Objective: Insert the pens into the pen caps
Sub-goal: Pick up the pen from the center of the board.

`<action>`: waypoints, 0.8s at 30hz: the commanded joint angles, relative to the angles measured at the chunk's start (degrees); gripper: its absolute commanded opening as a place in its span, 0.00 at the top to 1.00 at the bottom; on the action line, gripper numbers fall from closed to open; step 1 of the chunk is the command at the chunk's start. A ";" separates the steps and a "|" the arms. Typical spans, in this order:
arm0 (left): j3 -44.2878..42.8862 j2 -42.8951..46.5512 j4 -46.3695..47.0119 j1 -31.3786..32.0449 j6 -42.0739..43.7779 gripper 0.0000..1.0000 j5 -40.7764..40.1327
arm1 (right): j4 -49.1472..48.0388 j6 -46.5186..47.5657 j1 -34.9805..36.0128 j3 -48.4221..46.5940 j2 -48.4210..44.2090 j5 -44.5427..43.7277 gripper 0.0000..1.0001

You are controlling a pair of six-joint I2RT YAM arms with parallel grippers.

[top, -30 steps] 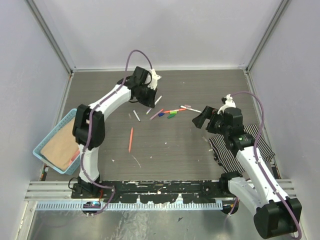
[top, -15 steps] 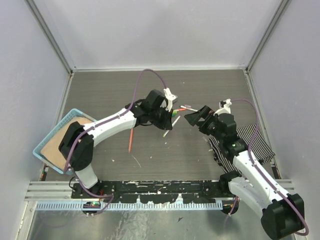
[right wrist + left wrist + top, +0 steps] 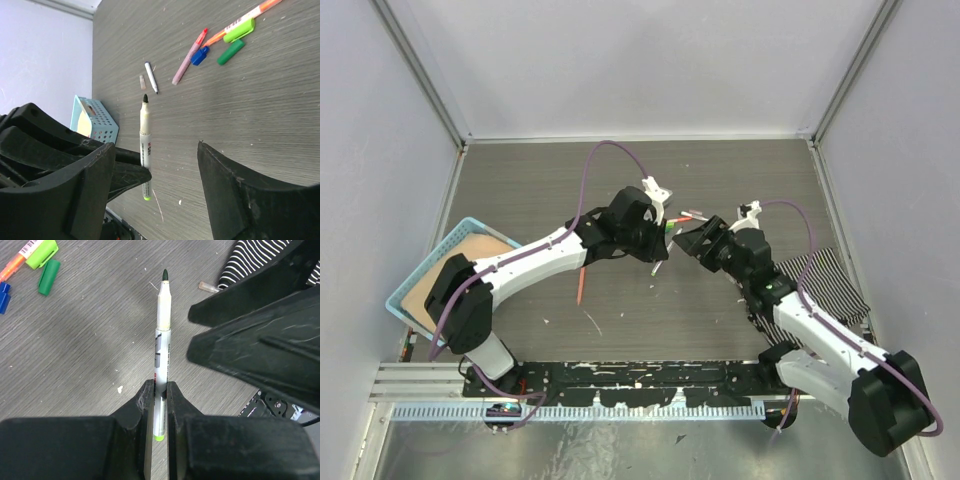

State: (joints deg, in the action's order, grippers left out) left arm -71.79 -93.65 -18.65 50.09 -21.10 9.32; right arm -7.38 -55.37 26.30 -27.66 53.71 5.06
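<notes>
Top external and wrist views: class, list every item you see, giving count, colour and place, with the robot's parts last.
White-barrelled pen with dark green tip: one, gripped, centre.
All-orange thin pen: one, alone, left of centre.
Orange-and-white pen with lime-green piece: one, far cluster.
Pink pen with red tip: one, same cluster.
Short plastic caps: two, green and blue, same cluster.
Small white pen: one, left of cluster.
Blue plastic basket: one, left edge.
Black-and-white striped cloth: one, right side.
Left gripper: black, shut on green-tipped pen.
Right gripper: black, open, facing it.
</notes>
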 commanded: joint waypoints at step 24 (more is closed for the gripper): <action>2.11 3.87 0.45 3.09 1.22 0.72 -2.75 | -11.39 -3.27 2.52 -1.82 6.91 2.94 0.99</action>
State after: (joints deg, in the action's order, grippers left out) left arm -70.59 -92.01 -18.70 52.53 -20.82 7.70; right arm -15.38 -58.89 28.64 -27.46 61.14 8.03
